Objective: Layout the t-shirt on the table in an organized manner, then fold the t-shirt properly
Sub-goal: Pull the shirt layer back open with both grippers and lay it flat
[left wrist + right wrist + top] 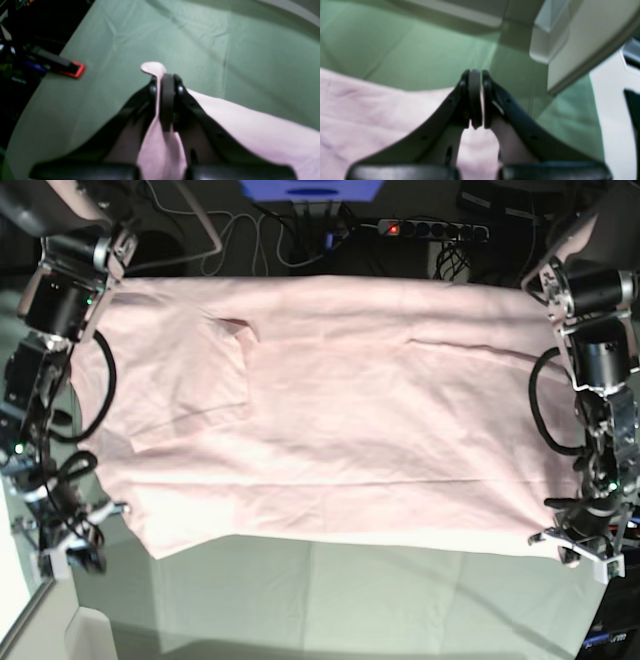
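Observation:
The pale pink t-shirt (340,410) is spread wide over the table and fills most of the base view. No lettering shows on the side I see. My left gripper (162,77) is shut on a pinch of its edge, and pink cloth (250,125) runs off to the right over the table (175,37). In the base view this gripper (556,540) holds the lower right corner. My right gripper (476,77) is shut and empty, over the table (420,50). In the base view it (105,515) is beside the lower left corner.
A red-and-black clamp (72,68) grips the table's edge at the left of the left wrist view. A white structure (570,37) stands beyond the table's edge in the right wrist view. A power strip (430,228) and cables lie past the far edge.

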Controlling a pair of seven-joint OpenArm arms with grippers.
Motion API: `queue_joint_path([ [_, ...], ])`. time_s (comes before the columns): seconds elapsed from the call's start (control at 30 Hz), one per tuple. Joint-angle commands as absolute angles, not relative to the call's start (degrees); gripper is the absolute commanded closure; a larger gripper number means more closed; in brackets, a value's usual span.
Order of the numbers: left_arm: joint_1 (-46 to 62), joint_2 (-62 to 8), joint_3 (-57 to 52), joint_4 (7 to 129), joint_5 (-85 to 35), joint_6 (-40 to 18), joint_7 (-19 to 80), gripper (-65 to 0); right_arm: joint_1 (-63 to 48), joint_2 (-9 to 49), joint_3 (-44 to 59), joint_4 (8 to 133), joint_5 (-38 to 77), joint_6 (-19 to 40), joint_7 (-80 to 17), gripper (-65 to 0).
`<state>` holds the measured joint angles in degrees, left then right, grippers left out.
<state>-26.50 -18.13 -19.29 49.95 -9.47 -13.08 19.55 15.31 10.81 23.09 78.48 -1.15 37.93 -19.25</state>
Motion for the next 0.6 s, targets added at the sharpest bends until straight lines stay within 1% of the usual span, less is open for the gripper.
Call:
queue_joint_path([
  [0.0, -28.09, -19.12, -19.47, 51.12, -9.8, -13.05, 18.07, 0.0, 15.96, 11.38, 23.16, 79.6, -0.04, 39.25, -17.54, 0.0],
  [0.1, -26.86, -19.12, -19.47, 50.95, -9.8, -13.14, 18.07, 0.0, 15.34, 11.3, 23.16, 78.46, -0.13, 40.0, -17.54, 0.0],
  [0.2, -26.59, -19.03, -19.38, 50.59, -9.8, -13.14, 18.07, 0.0, 16.13, 11.56, 22.9, 73.36, -0.4, 40.0, -17.54, 0.0],
  [0.27, -26.51, -18.33, -19.38, 50.59, -9.8, -13.14, 18.07, 0.0, 18.86, 12.18, 22.81, 68.35, -0.48, 40.0, -17.54, 0.0],
  [0.37, -26.42, -17.98, -19.47, 50.51, -9.63, -13.14, 18.07, 0.0, 24.4, 14.99, 22.9, 57.63, -1.71, 40.0, -17.45, -0.9],
  [0.47, -25.1, -17.98, -19.47, 50.86, -9.71, -13.14, 18.15, 0.0, 31.16, 17.19, 23.08, 46.2, -3.74, 40.0, -17.27, -7.2],
  [0.57, -24.48, -17.63, -19.47, 51.03, -9.71, -13.05, 18.15, 0.0, 36.35, 18.95, 23.08, 34.77, -5.67, 40.0, -13.93, -16.3],
])
